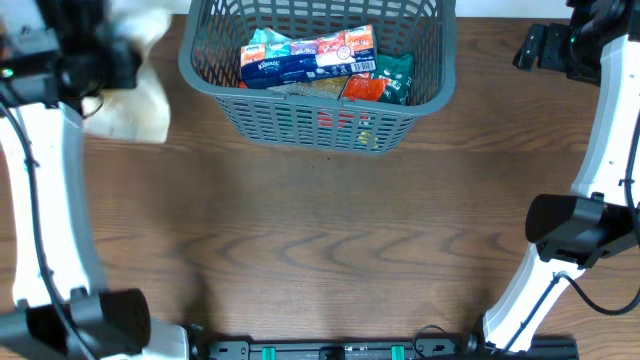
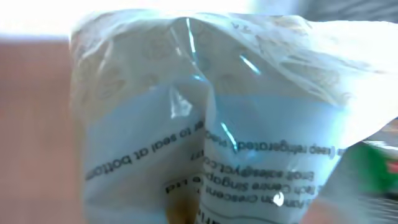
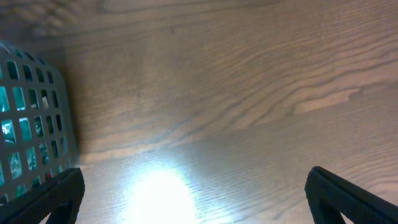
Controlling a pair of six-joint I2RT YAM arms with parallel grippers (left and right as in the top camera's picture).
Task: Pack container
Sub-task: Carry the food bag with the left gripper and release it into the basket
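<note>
2 arms at table (image 1: pixel 320 250). Left gripper (image 1: pixel 98 66) far left, over pale plastic bag (image 2: pixel 205 124). Bag fills wrist view and hides fingers, but left gripper holds bag. Container (image 1: pixel 290 120) far centre, right of bag, holds tissue pack (image 1: pixel 300 58), red packet (image 1: pixel 362 88), green packet (image 1: pixel 398 72). Right gripper (image 3: pixel 194 177) far right, fingers spread wide, nothing between, near container's side.

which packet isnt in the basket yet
The pale clear-plastic packet left of the dark grey slotted basket; the blue tissue pack, red packet and green packet lie inside it.
</note>
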